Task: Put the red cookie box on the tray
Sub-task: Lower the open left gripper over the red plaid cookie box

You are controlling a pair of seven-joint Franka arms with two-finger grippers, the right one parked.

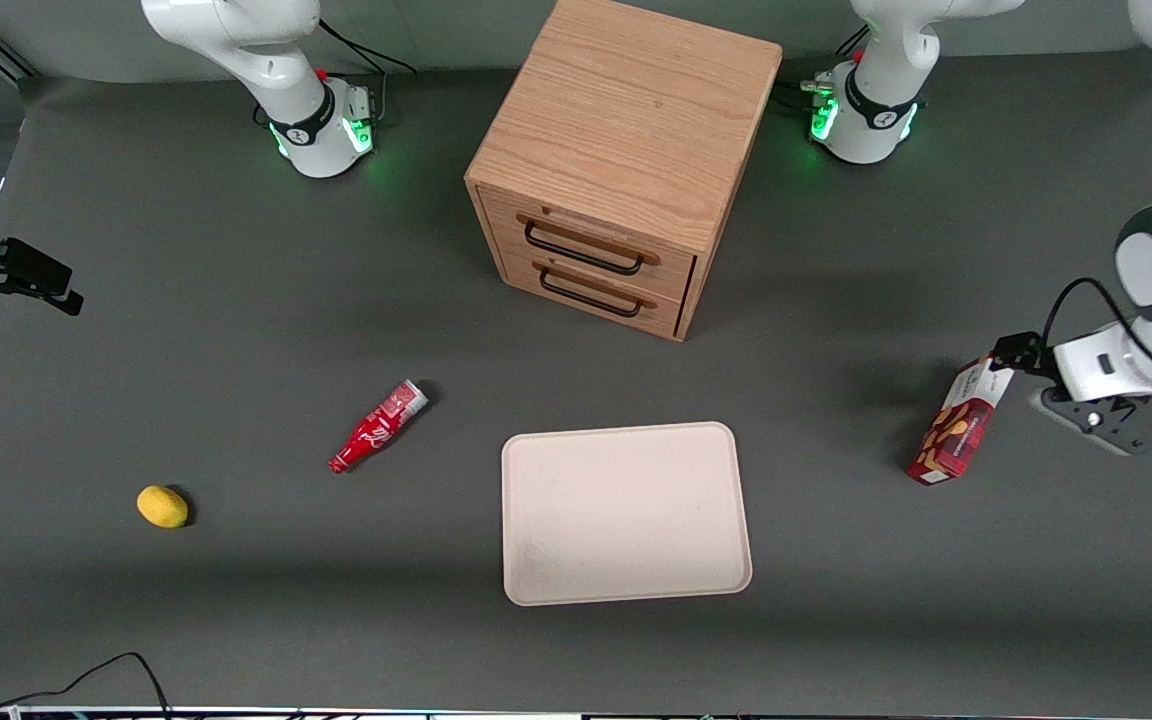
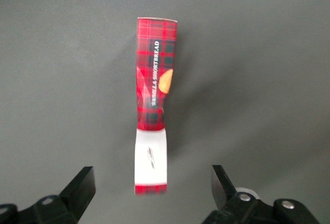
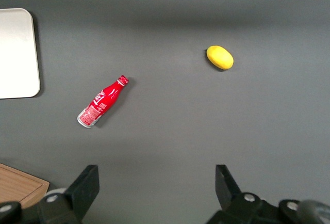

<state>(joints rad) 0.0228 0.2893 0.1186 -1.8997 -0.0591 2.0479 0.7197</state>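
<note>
The red cookie box (image 1: pixel 956 425) stands on its narrow long side on the grey table, toward the working arm's end, well apart from the tray. In the left wrist view the red cookie box (image 2: pixel 154 90) shows its tartan edge and white end panel. My left gripper (image 1: pixel 1021 365) hovers well above that white end. It is open, and the left gripper (image 2: pixel 152 177) has its fingertips (image 2: pixel 82 180) wide apart above the box without touching it. The beige tray (image 1: pixel 626 510) lies flat, nearer the front camera than the cabinet, with nothing on it.
A wooden two-drawer cabinet (image 1: pixel 626 150) stands at the middle of the table, drawers shut. A small red bottle (image 1: pixel 376 427) lies on its side beside the tray, toward the parked arm's end. A yellow lemon-like object (image 1: pixel 163 506) sits farther that way.
</note>
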